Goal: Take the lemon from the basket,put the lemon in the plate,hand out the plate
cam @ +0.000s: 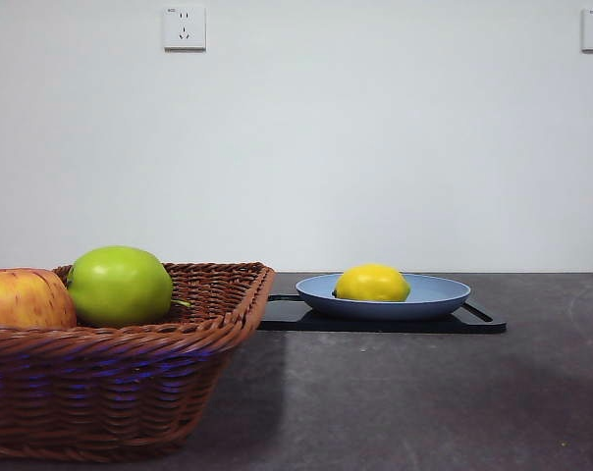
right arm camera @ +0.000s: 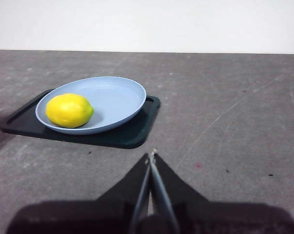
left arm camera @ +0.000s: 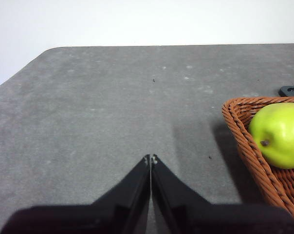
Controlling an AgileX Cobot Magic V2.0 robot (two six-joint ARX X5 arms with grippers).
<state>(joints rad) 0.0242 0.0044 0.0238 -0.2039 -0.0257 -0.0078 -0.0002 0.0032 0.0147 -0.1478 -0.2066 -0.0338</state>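
The lemon [right arm camera: 69,110] lies at the plate's [right arm camera: 122,95] nine o'clock; the right gripper [right arm camera: 151,155], fingers clenched empty, should probably open and take the rim opposite.

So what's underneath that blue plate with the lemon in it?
A flat black tray lies under the plate, sticking out on all visible sides. The lemon sits inside the plate. The tray's middle is covered by the plate, so anything there cannot be seen.

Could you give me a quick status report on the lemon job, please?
Left gripper shut, empty, beside the basket. Right gripper shut, empty, short of the plate. Lemon in plate, plate on black tray. Nothing blocking.
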